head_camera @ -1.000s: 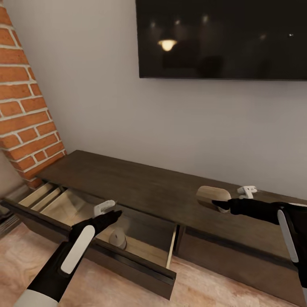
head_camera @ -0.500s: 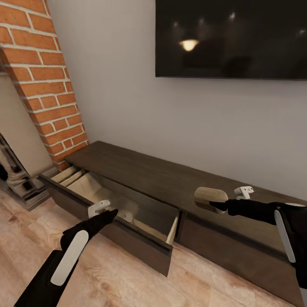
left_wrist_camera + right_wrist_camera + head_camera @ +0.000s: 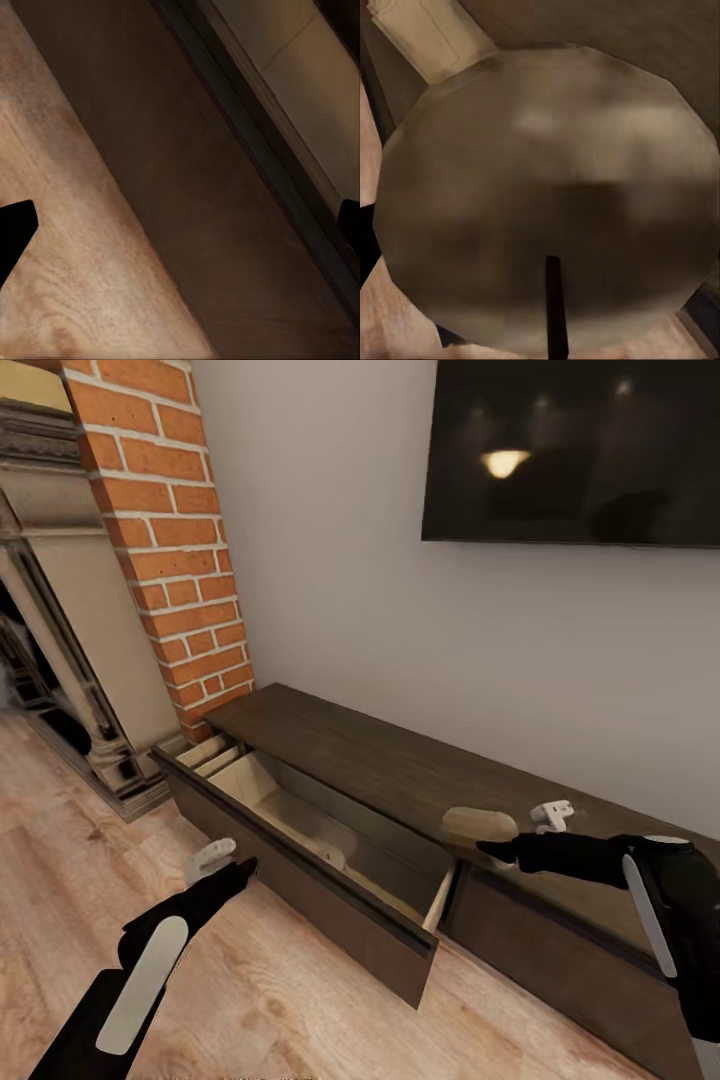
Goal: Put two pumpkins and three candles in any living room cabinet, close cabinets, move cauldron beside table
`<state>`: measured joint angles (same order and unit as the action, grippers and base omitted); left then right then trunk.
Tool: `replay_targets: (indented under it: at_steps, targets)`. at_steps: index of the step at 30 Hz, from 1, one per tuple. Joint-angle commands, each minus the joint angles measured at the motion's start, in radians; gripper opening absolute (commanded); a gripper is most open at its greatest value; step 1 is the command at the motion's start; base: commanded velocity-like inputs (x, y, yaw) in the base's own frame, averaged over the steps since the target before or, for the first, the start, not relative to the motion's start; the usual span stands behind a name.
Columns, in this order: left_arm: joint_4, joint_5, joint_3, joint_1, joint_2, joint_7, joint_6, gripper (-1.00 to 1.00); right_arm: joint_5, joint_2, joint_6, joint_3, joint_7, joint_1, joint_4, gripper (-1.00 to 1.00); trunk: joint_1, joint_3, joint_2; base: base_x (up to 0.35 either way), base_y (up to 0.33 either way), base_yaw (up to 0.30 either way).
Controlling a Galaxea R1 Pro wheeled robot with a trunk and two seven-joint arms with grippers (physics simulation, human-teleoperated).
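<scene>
Since a second ago the whole scene has slid rightward in the head view, so the camera has turned; against the cabinet, the left hand [image 3: 238, 868] is now seen over the wood floor [image 3: 60, 840] in front of the open drawer [image 3: 330, 860], where it was earlier over the drawer's inside. Its fingers are spread apart and nothing is held between them; in the left wrist view the two dark fingertips [image 3: 15, 232] sit at opposite edges, with floor and the dark drawer front between them.

The right hand [image 3: 490, 848] is closed on a tan candle [image 3: 480, 824], which is carried above the dark top of the cabinet [image 3: 360, 755], near its front edge and just right of the open drawer. In the right wrist view the candle [image 3: 547, 202] is seen end-on as a wide round disc with a dark gripper finger over its lower part.

The drawer is pulled well out, and its pale wooden inside is exposed. A small pale shape can be made out deep within it, but what it is cannot be told.

A brick column [image 3: 185, 550] stands to the left of the cabinet, and a dark screen [image 3: 570, 450] hangs on the wall above.
</scene>
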<state>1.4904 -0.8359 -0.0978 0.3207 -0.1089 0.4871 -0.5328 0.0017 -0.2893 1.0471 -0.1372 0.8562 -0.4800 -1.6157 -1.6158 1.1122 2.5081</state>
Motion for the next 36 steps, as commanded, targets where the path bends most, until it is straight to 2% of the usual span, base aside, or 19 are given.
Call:
replay_targets:
  at_steps: [1, 7, 8, 9, 11, 13, 16, 18, 23, 36]
  targets:
    - [0.000, 0.000, 0.005, -0.001, 0.000, 0.000, 0.000, 1.00, -0.002, 0.001, 0.000, 0.005, -0.001, 0.000, 0.000, -1.00, 0.000, 0.000, 0.000, 0.000, 0.000, 0.278]
    - [0.001, 0.000, 0.027, -0.010, 0.000, -0.002, 0.000, 1.00, -0.002, 0.010, 0.000, 0.043, -0.023, -0.001, 0.000, -1.00, 0.000, 0.000, 0.000, 0.000, 0.000, 0.278]
    - [0.000, 0.000, 0.029, -0.011, 0.000, -0.001, 0.000, 1.00, -0.001, 0.033, 0.000, 0.047, -0.046, -0.001, 0.000, -1.00, 0.000, 0.000, 0.000, 0.000, 0.000, 0.279]
    - [0.000, 0.000, 0.029, -0.012, 0.000, -0.001, 0.000, 1.00, -0.001, 0.042, 0.000, 0.048, -0.056, -0.002, 0.000, -1.00, 0.000, 0.000, 0.000, 0.000, 0.000, 0.279]
    - [0.000, -0.001, 0.030, -0.019, 0.001, -0.001, 0.000, 1.00, 0.000, 0.074, 0.000, 0.054, -0.121, -0.002, 0.001, -1.00, 0.000, 0.000, 0.000, 0.000, 0.000, 0.279]
    - [0.000, 0.000, 0.030, -0.022, 0.001, -0.001, 0.000, 1.00, 0.000, 0.084, 0.000, 0.085, -0.153, -0.002, 0.002, -1.00, 0.000, 0.000, 0.000, 0.000, 0.000, 0.278]
    - [-0.001, 0.000, 0.030, -0.025, 0.001, -0.001, 0.000, 1.00, 0.000, 0.089, 0.000, 0.117, -0.173, -0.002, 0.004, -1.00, 0.000, 0.000, 0.000, 0.000, 0.000, 0.278]
    - [-0.001, 0.000, 0.030, -0.030, 0.001, -0.001, 0.000, 1.00, -0.001, 0.090, 0.000, 0.122, -0.184, -0.002, 0.007, -1.00, 0.000, 0.000, 0.000, 0.000, 0.000, 0.269]
    - [-0.002, -0.005, 0.020, -0.055, -0.005, -0.023, 0.013, 1.00, 0.005, 0.109, -0.002, 0.122, -0.209, -0.007, 0.018, -1.00, 0.000, 0.000, 0.000, 0.000, 0.000, 0.045]
    - [-0.002, -0.005, 0.020, -0.056, -0.005, -0.039, 0.013, 1.00, 0.005, 0.109, -0.002, 0.122, -0.210, -0.007, 0.018, -1.00, 0.000, 0.000, 0.000, 0.000, 0.000, 0.000]
